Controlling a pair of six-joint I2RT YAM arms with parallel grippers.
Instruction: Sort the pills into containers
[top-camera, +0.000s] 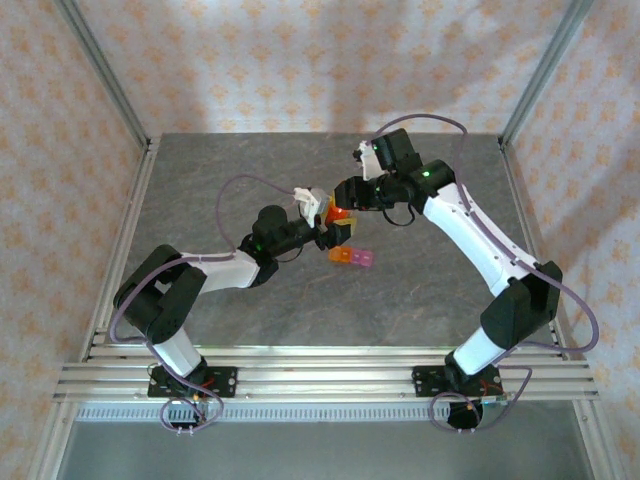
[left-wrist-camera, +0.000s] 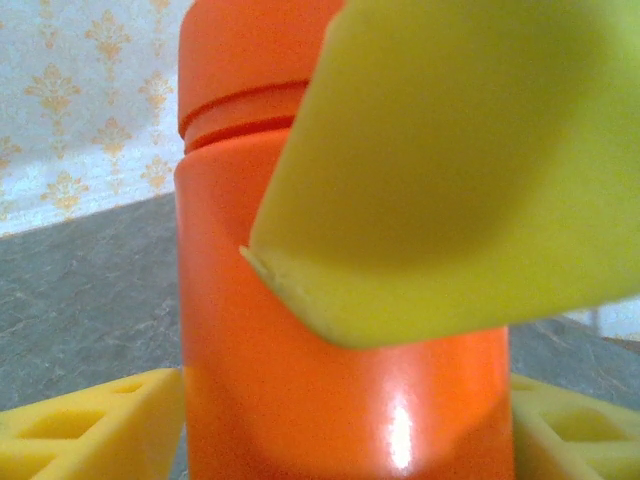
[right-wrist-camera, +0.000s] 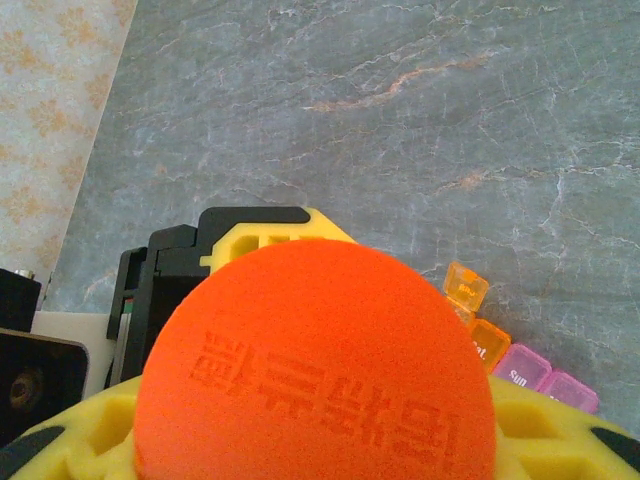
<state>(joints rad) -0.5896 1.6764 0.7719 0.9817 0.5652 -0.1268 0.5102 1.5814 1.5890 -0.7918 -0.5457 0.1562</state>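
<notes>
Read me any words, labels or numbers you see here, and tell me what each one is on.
"Sun": white print on the pink compartment.
White print on the orange compartment: partly hidden, too small to read.
Raised lettering on the cap of the orange bottle: blurred, unreadable.

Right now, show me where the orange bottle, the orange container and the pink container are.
orange bottle (right-wrist-camera: 315, 370), right wrist view, centre of its cap
orange container (right-wrist-camera: 487, 340), right wrist view, its labelled top
pink container (right-wrist-camera: 523, 366), right wrist view, its lid
</notes>
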